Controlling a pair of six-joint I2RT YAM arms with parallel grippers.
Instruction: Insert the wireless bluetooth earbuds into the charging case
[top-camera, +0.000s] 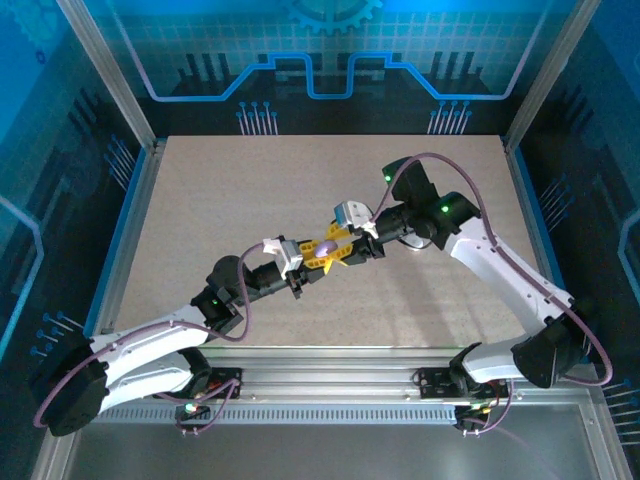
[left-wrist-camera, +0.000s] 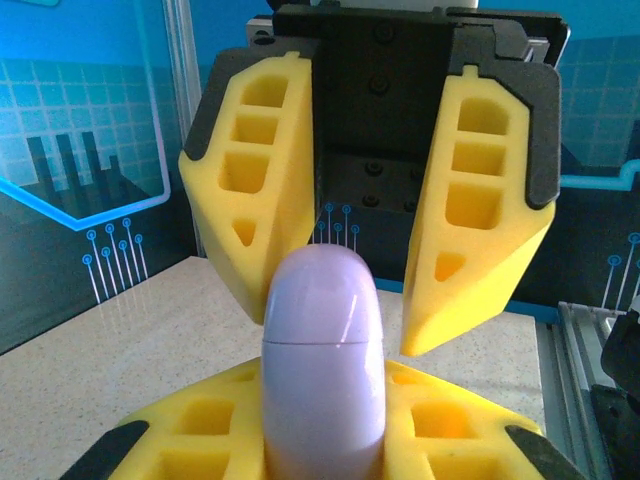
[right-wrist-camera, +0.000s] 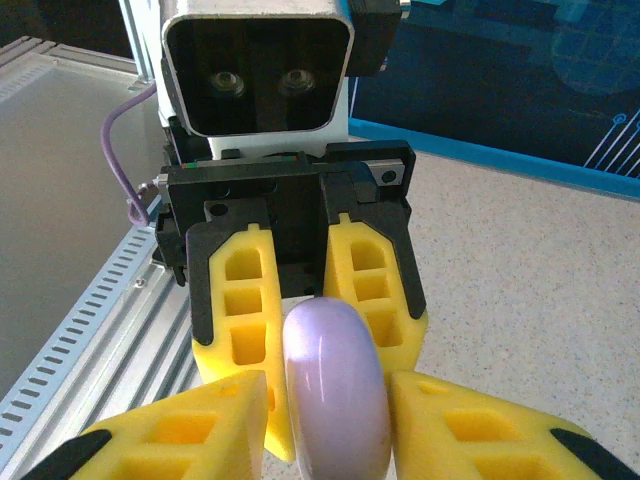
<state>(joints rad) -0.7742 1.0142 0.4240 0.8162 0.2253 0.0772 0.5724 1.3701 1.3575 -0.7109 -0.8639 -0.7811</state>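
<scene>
Closed lilac charging case (left-wrist-camera: 323, 350), seam across its middle, held aloft in the left end effector (top-camera: 318, 257).

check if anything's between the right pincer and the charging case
Nothing visible does. The left pincer grips the charging case, and the open right pincer straddles its domed end, with only bare gaps on either side.

The top external camera looks down from above and behind the arm bases, far enough to take in the whole bench (top-camera: 200, 200). Each wrist camera sights along its own gripper at very close range. The two face each other and share the charging case (left-wrist-camera: 322, 360) between the left gripper (top-camera: 312, 260) and right gripper (top-camera: 343, 241).
</scene>
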